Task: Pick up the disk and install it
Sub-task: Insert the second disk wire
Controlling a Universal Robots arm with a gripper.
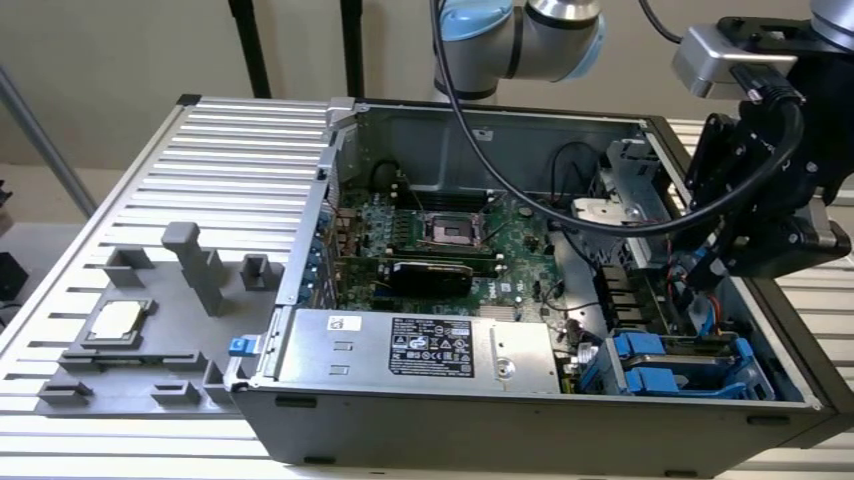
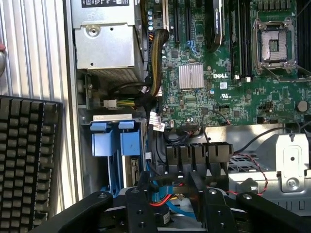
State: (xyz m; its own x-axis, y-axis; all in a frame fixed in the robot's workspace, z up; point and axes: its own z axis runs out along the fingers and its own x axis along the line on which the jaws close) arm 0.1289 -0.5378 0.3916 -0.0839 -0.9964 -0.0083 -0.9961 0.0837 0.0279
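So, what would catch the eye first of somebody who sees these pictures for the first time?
The open computer case stands in the middle, its green motherboard bare. The black gripper hangs over the case's end on the exterior view's right, above blue drive carriers. A silver box with black label lies along the near wall.

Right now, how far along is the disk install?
Not done yet: a blue-railed disk lies in the corner bay of the open case, though I cannot tell if it is fully seated. In hand: nothing; the pincer hangs open above that bay with nothing between its fingers. Left: to close the pincer and open it again, and to confirm that seating.
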